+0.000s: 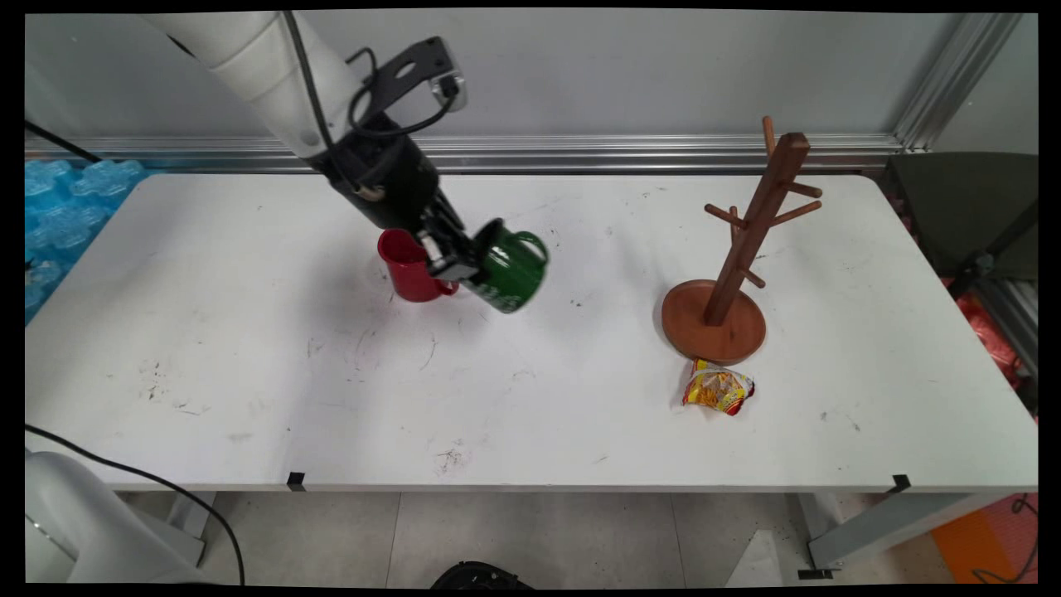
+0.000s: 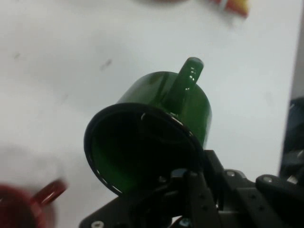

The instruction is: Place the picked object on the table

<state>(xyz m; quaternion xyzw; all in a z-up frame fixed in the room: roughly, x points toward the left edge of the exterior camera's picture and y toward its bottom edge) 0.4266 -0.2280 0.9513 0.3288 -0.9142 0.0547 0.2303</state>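
My gripper [image 1: 468, 257] is shut on the rim of a green mug [image 1: 512, 275], which hangs tilted above the table with its handle pointing up and to the right. In the hand view the green mug [image 2: 152, 137] fills the middle, its dark mouth facing the camera, one finger [image 2: 161, 124] inside it and the handle on the far side. A red mug [image 1: 408, 267] stands upright on the table just left of and behind the gripper; the red mug [image 2: 28, 206] shows blurred at the lower left of the hand view.
A wooden mug tree [image 1: 733, 249] on a round base stands at the right of the white table [image 1: 249, 356]. A crumpled yellow and red snack packet [image 1: 717, 390] lies just in front of its base. Blue bubble wrap [image 1: 58, 207] lies beyond the table's left end.
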